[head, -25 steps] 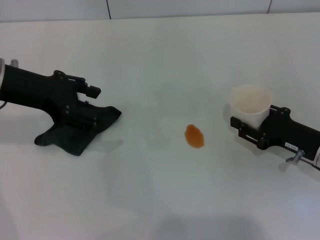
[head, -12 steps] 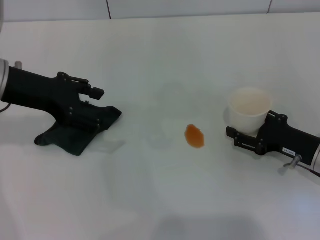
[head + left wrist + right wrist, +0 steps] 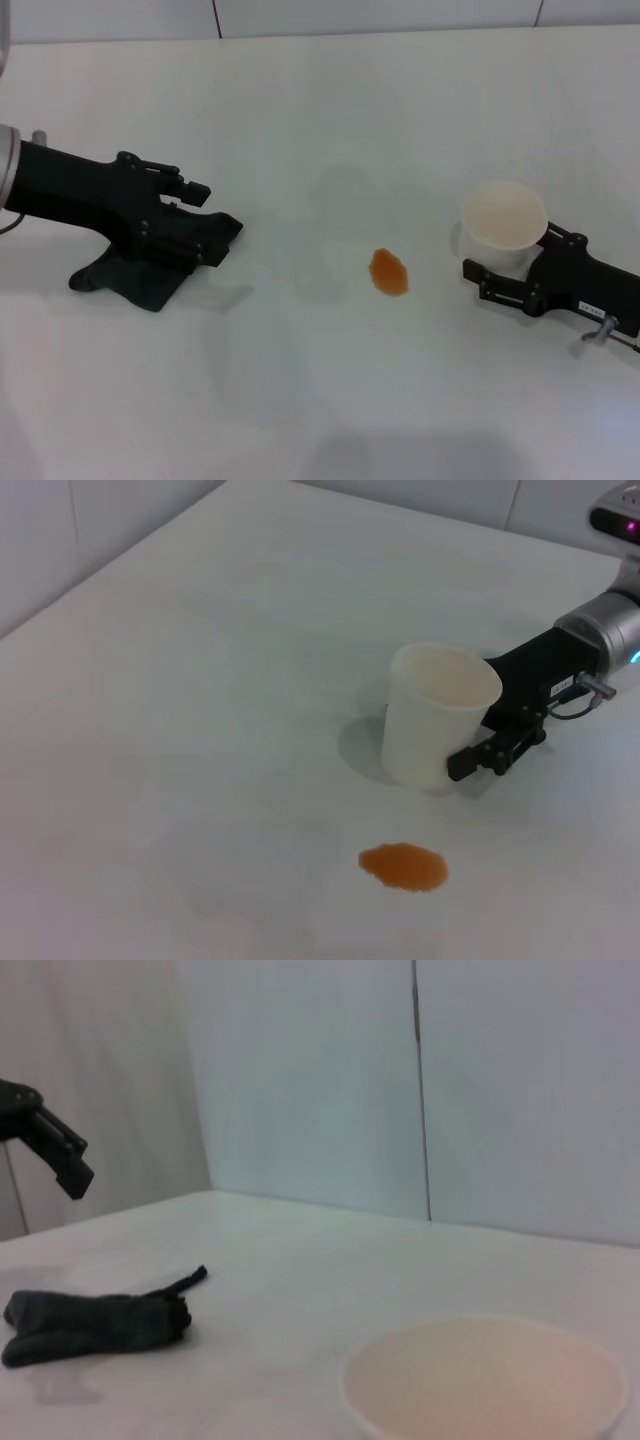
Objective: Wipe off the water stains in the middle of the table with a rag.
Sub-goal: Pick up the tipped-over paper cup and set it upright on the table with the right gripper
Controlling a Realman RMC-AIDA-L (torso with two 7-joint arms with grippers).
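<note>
One rag (image 3: 150,265), one stain (image 3: 389,272), one cup (image 3: 503,228), two grippers (image 3: 195,215) (image 3: 480,280).

L arm: enters mid-left edge of head view, reaching right | left gripper (image 3: 190,215): raised, fingers apart | R arm: from lower-right edge | right gripper (image 3: 505,262): fingers open at cup (image 3: 503,230) side

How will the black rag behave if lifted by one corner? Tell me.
The rag lies crumpled with folds and pointed corners, so it will probably hang limp. It looks thin, likely light. Bunched in the right wrist view, it may unfold when raised.
</note>
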